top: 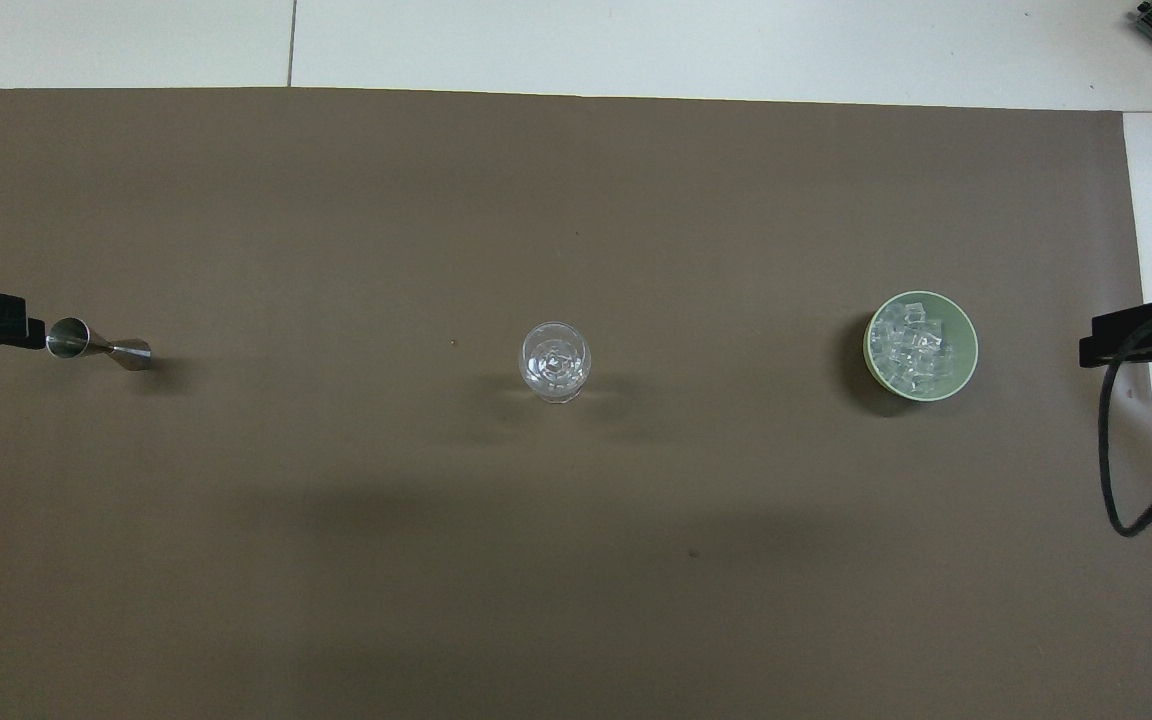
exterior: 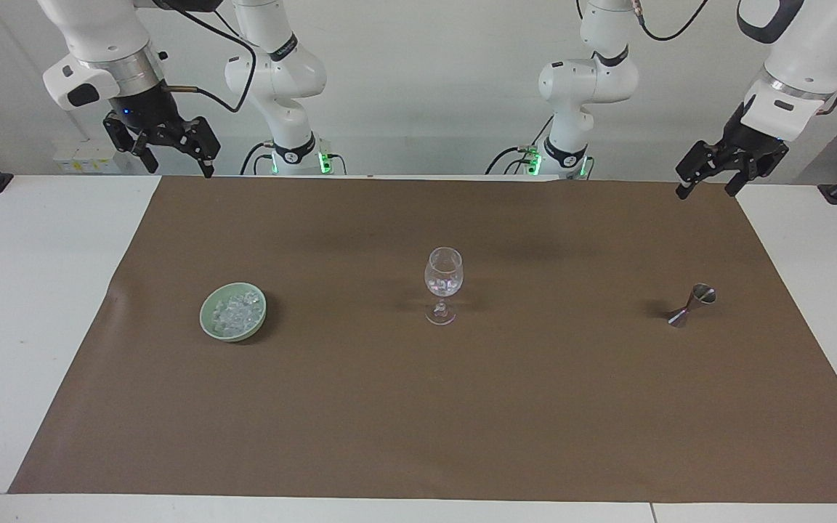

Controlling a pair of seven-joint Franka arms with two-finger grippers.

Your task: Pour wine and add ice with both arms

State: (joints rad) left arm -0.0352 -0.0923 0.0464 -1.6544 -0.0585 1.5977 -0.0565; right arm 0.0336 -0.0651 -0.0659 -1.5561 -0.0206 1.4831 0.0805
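The ice (exterior: 237,314) is seen heaped in a pale green bowl (exterior: 210,325), clear chunks glinting, and the bowl is set on the brown mat (exterior: 418,407) toward the right arm's end of the table. Beside it, at the middle of the mat, a clear stemmed glass (exterior: 443,282) is stood upright, well apart from the bowl. Toward the left arm's end, a small steel jigger (exterior: 691,305) is found, standing upright, level with the glass and the bowl in one row across the mat. Now out to the arms: the right gripper (exterior: 175,156) is held high toward the mat's bowl end, in line with the row of objects, with its jaws spread wide and nothing gripped between them. The left gripper (exterior: 706,183) is hung toward the mat's jigger end, in line with the same row, jaws likewise parted wide and empty. Nothing on the mat is touched by either gripper. White table (exterior: 33,290) is shown past the mat at both ends.
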